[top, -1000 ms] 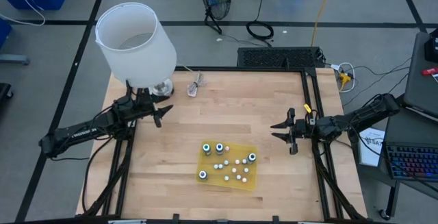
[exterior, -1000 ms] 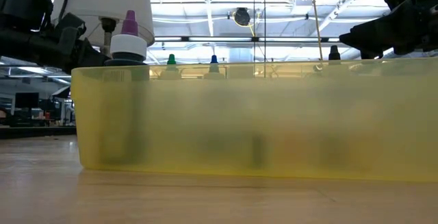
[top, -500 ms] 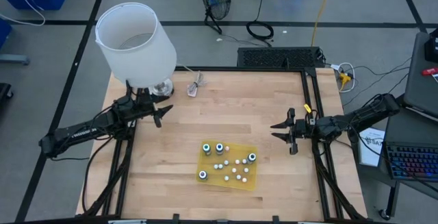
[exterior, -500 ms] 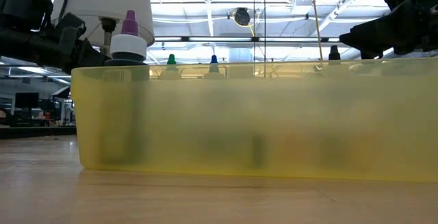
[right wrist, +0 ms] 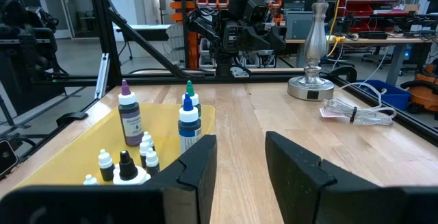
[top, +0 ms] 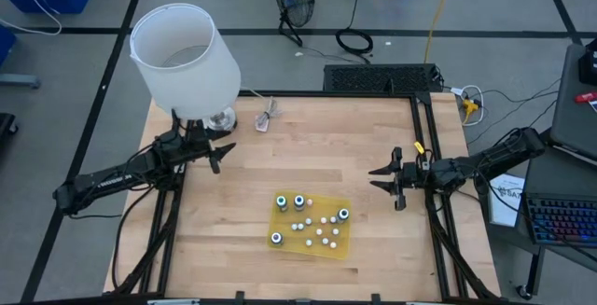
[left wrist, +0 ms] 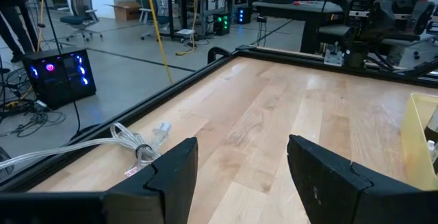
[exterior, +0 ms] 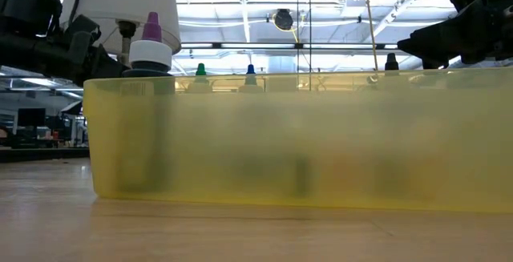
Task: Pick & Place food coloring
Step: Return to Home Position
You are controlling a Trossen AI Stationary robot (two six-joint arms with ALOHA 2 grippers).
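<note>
Food coloring bottles (top: pixel 299 201) sit in the tray (top: pixel 291 243) at six o'clock. Left gripper (top: pixel 217 156) at nine and right gripper (top: pixel 382 180) at three hang spread, empty.

- The tray (top: pixel 315 206) lies on the surface (top: pixel 326 146), toward its front edge and about midway between the left and right sides.
- The food coloring bottles (top: pixel 299 201) all stand inside the tray. Two larger ones stand side by side along its far edge, one at its front left corner and one by its right side. The smaller ones cluster in the middle.
- A lamp (top: pixel 185 58) stands at the far left corner of the surface.
- A bundled cord (top: pixel 268 118) lies just right of the lamp's base, near the far edge.
- The left hand (top: pixel 222 156) hangs over the left side, in front of the lamp's base, well apart from the tray.
- The right hand (top: pixel 375 178) hangs over the right side, behind and to the right of the tray, apart from it.
</note>
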